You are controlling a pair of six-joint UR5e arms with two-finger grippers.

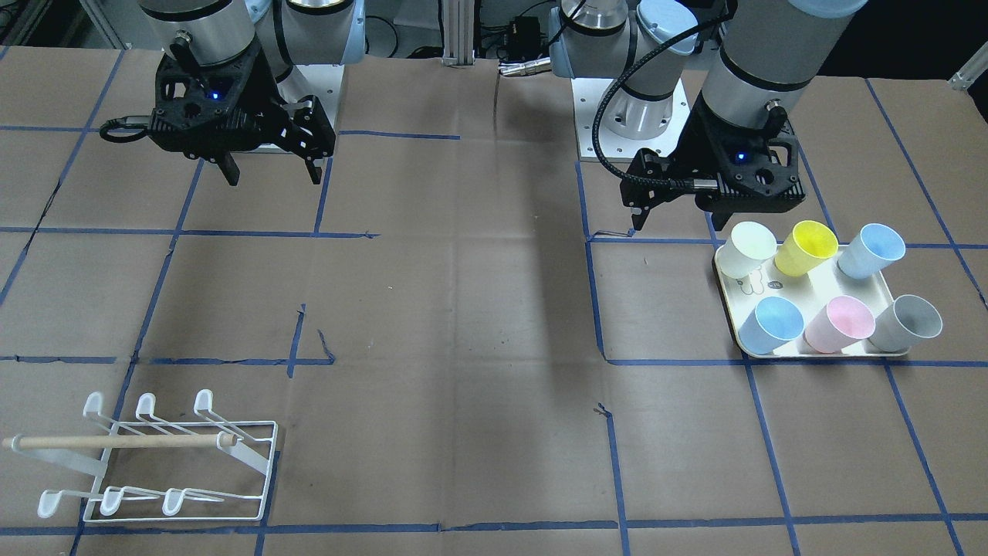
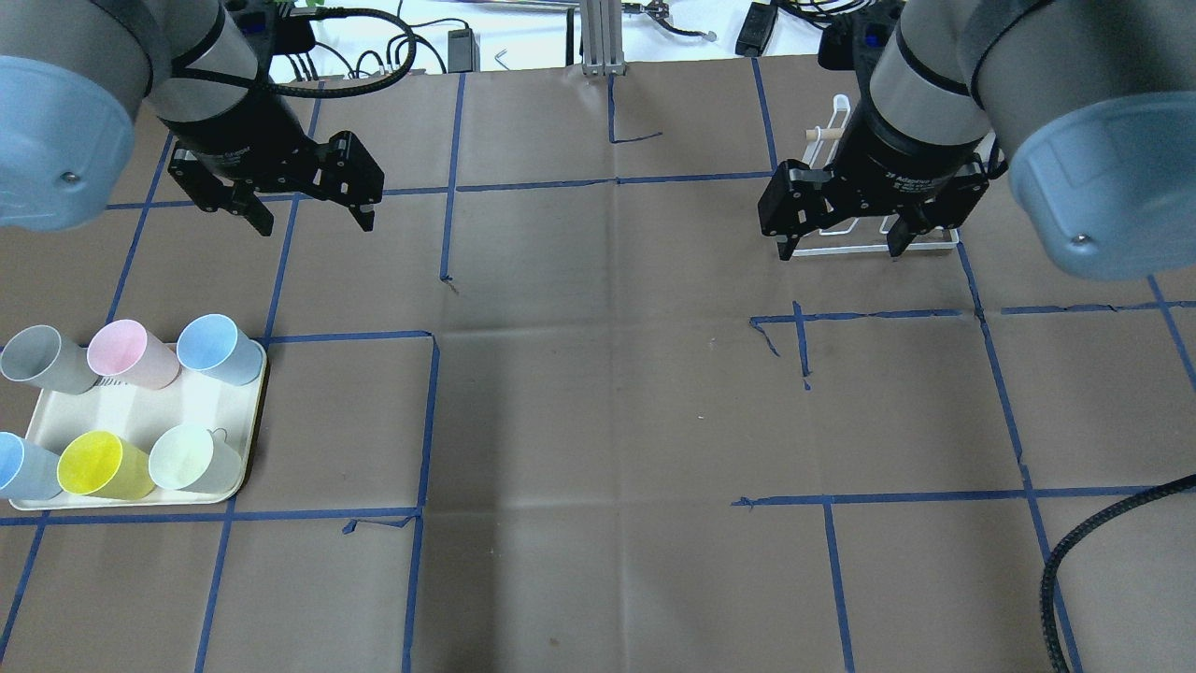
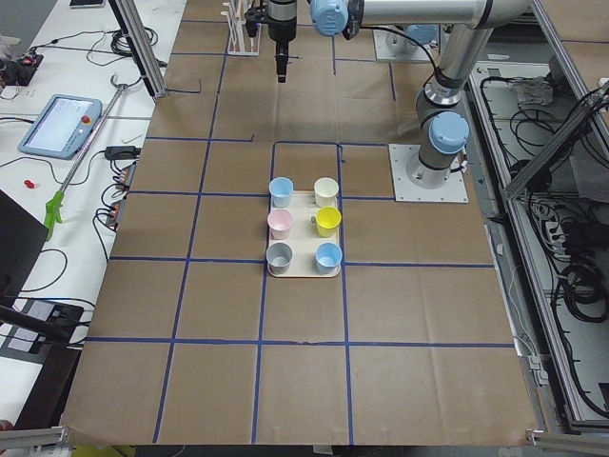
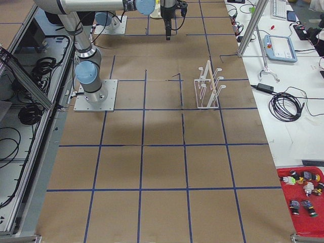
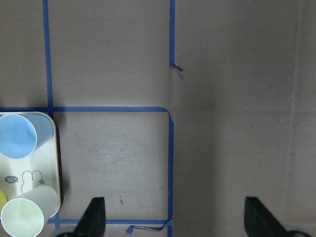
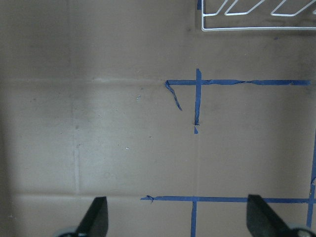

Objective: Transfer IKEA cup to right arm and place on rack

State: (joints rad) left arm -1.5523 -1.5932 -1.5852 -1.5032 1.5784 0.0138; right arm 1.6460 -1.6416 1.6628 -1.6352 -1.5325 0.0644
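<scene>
Several IKEA cups stand on a cream tray (image 2: 140, 500): grey (image 2: 37, 358), pink (image 2: 131, 353), two blue (image 2: 217, 348), yellow (image 2: 98, 465) and pale green (image 2: 192, 458). My left gripper (image 2: 315, 224) is open and empty, hovering over the table beyond the tray; it also shows in the front view (image 1: 683, 220) and the left wrist view (image 5: 177, 219). My right gripper (image 2: 841, 250) is open and empty, above bare table short of the white wire rack (image 1: 177, 463). The rack is partly hidden behind it in the overhead view (image 2: 920, 245).
The table is brown cardboard with blue tape lines. The rack's wooden handle (image 1: 116, 442) lies across its prongs. The rack's rim shows at the top of the right wrist view (image 6: 256, 28). A red bin of small parts (image 4: 304, 195) sits off the table.
</scene>
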